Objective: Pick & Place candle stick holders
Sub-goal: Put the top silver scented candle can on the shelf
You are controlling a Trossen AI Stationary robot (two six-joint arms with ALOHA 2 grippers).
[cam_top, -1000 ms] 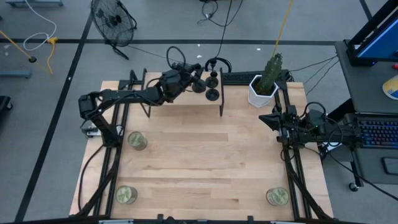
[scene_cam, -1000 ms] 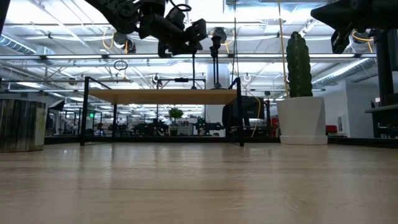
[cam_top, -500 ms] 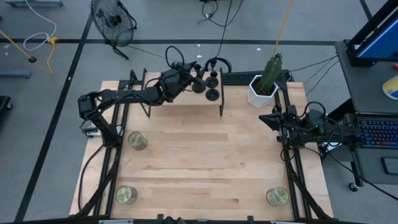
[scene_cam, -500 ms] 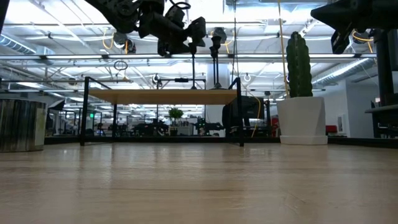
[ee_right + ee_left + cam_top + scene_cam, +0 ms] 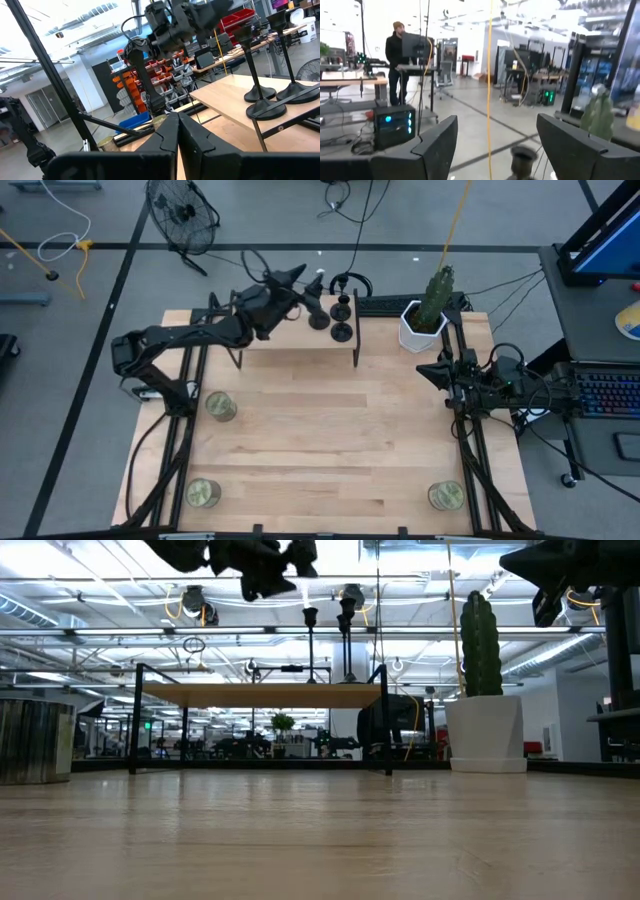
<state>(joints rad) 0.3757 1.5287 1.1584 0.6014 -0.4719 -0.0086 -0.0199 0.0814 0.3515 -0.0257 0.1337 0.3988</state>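
Three candle stick holders (image 5: 334, 314) stand upright on the raised shelf (image 5: 290, 340) at upper centre of the high view, apparently set there as their place. Beside them the left gripper (image 5: 297, 278) hovers spread and empty; the right gripper (image 5: 428, 369), pinched closed, waits at right.

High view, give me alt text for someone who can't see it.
The left gripper, open, hovers beside three black candle stick holders standing on a small raised shelf. The right gripper waits shut near a potted cactus.

Bright overhead lights (image 5: 300, 560) glare in the low view; the left wrist view is motion-blurred.
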